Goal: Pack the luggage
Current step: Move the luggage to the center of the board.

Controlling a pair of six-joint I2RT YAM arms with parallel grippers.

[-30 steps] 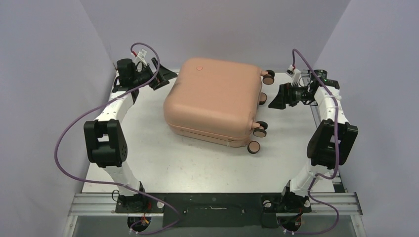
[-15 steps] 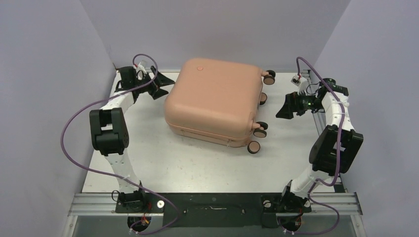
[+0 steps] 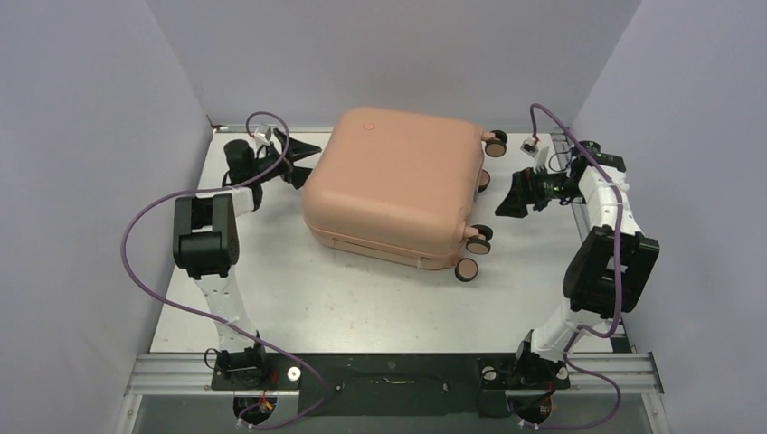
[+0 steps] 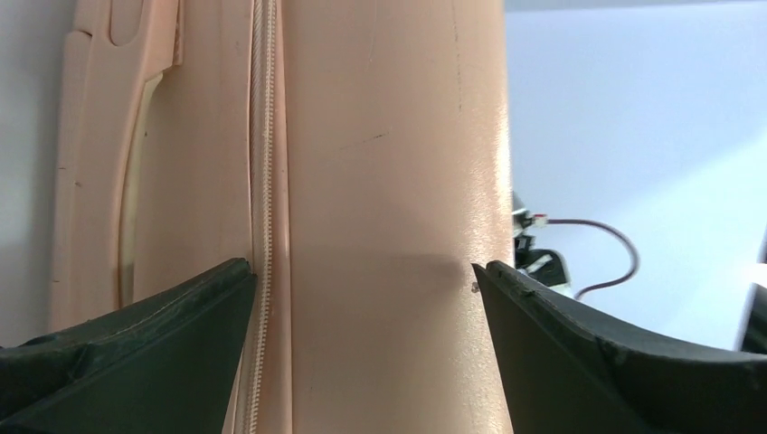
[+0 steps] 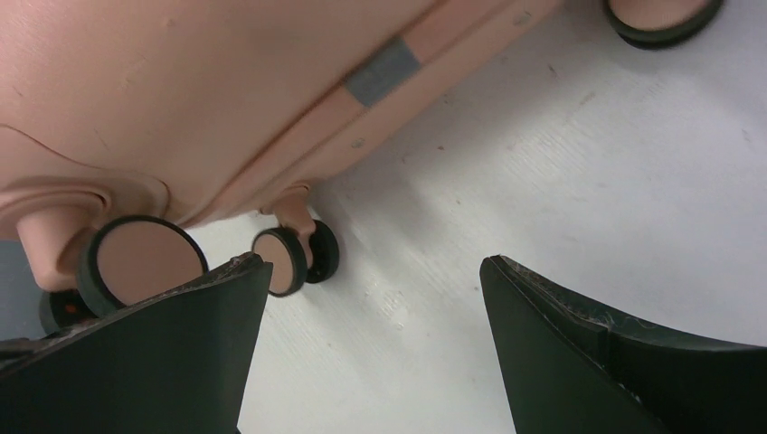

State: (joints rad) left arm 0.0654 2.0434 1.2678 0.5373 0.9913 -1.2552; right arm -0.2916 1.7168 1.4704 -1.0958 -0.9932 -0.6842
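The luggage (image 3: 389, 181), a salmon-pink hard-shell suitcase, lies flat and closed in the middle of the table, its caster wheels (image 3: 470, 253) pointing right. My left gripper (image 3: 303, 161) is open at its left side wall. In the left wrist view the luggage (image 4: 380, 163) fills the middle of the frame with its zipper (image 4: 264, 181) running lengthwise, and the left gripper (image 4: 362, 271) has its fingers spread wide across that wall. My right gripper (image 3: 505, 194) hangs open just right of the wheels. In its own view the right gripper (image 5: 375, 267) holds nothing over bare table, with wheels (image 5: 289, 258) close by.
The white table (image 3: 298, 289) has purple walls close on the left, right and back. Purple cables loop off both arms. The arm bases sit on a black rail (image 3: 389, 372) at the near edge.
The left arm has lowered and turned its gripper beside the luggage's left wall. The right gripper dipped away, then came back a little toward the wheels. Both stayed open.
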